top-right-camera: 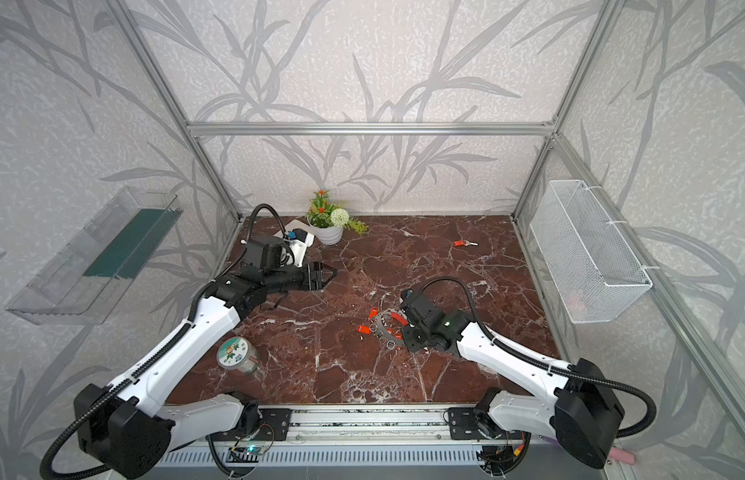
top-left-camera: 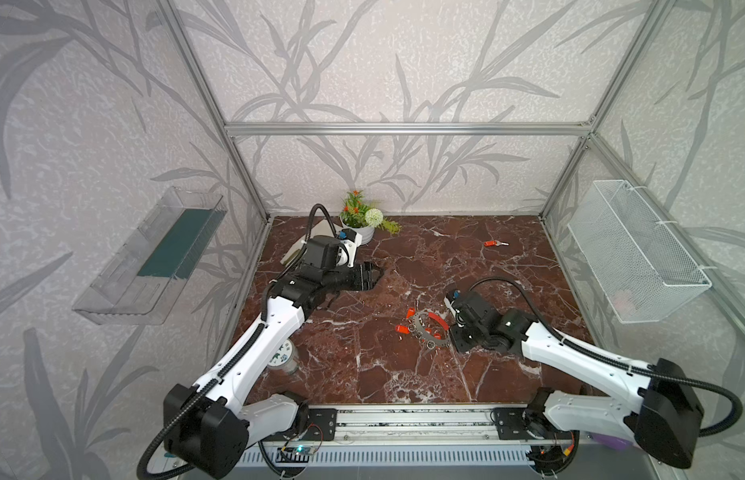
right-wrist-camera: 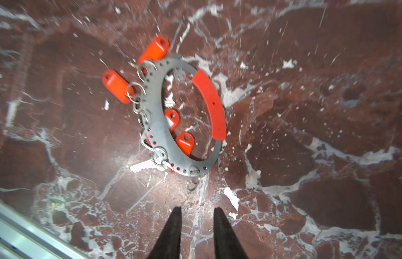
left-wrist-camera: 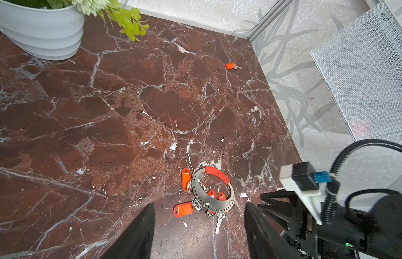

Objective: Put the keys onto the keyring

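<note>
The right gripper (right-wrist-camera: 197,208) sits low over the marble tabletop (right-wrist-camera: 307,112), just short of the keyring (right-wrist-camera: 157,116). Its jaws are parted by a narrow gap with nothing between them. The keyring lies flat. Several keys (right-wrist-camera: 116,85) already hang from small split rings through holes in its grey band, two tags inside the hoop and two outside it. The red sleeve (right-wrist-camera: 210,105) is on the opposite side from them. One small split ring (right-wrist-camera: 193,181) on the edge nearest the right gripper looks empty. A loose key (top-left-camera: 495,244) lies well apart from the keyring, on its far side towards the back wall. The left gripper (left-wrist-camera: 199,205) hangs on the keyring's other side, jaws spread wide and empty. The step in hand is probably taking hold of the keyring. The loose key would be best taken by its plastic tag, since the thin blade lies flush on the stone and would likely slip. The other gripper could pin the keyring by the red sleeve so the hoop does not skate while the key is hooked on.
</note>
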Tool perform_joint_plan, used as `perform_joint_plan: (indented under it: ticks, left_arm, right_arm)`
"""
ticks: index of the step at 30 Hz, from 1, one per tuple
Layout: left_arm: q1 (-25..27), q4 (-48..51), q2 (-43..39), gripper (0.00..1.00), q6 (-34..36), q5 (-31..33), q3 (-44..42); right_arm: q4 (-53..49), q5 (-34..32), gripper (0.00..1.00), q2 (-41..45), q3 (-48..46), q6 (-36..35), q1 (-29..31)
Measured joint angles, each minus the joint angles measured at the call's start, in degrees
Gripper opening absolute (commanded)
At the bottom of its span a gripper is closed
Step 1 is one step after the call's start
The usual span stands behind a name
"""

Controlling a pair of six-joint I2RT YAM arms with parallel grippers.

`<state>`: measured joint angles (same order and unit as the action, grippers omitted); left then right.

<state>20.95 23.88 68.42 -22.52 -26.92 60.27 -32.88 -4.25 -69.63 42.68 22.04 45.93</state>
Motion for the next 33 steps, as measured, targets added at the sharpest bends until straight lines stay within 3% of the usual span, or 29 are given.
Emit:
perform_joint_plan:
  ticks: [15,19,26,33]
  left_arm:
    - [0.02,1.16,-0.11,0.64,0.17,0.33,-0.52]
    - [0.02,1.44,-0.11,0.64,0.52,0.50,-0.52]
    - [0.02,1.42,-0.11,0.64,0.92,0.76,-0.52]
    - [0.02,1.42,-0.09,0.64,0.96,0.83,-0.52]
  right_arm:
    - [2.80,-1.95,0.29,-16.90,2.34,1.36,3.34]
    - [2.62,-3.61,0.22,-17.03,2.62,1.97,3.41]
    - [2.45,-4.44,0.00,-17.00,2.62,2.29,3.41]
    - [1.90,-4.52,0.00,-15.02,2.62,1.90,3.43]
